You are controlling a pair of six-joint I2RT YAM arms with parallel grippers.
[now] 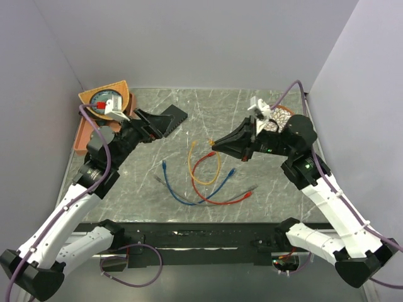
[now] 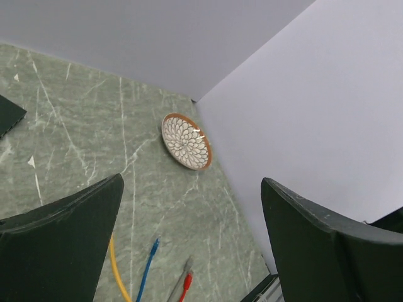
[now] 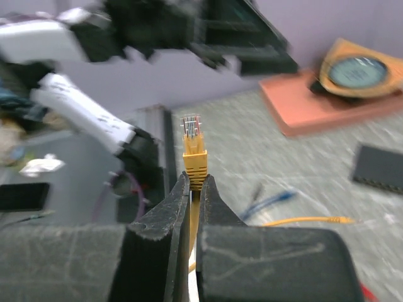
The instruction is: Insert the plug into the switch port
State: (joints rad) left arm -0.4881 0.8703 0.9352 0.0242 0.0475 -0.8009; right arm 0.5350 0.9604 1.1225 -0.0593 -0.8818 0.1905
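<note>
Right claw point(image 3: 194, 182) pinches shut on the yellow plug point(image 3: 194, 148), held above the surface point(image 1: 208, 104), well apart from the black switch point(image 1: 175, 116) lying far-left on it (ports too small to make out). Left claw point(image 2: 192, 182) gapes empty high above the surface. Grasp done; alignment and insertion remain.

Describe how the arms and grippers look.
The left arm and right arm have white links, black joints and a purple cable running along each. The left gripper and right gripper are matte black with broad, wedge-shaped fingers.
</note>
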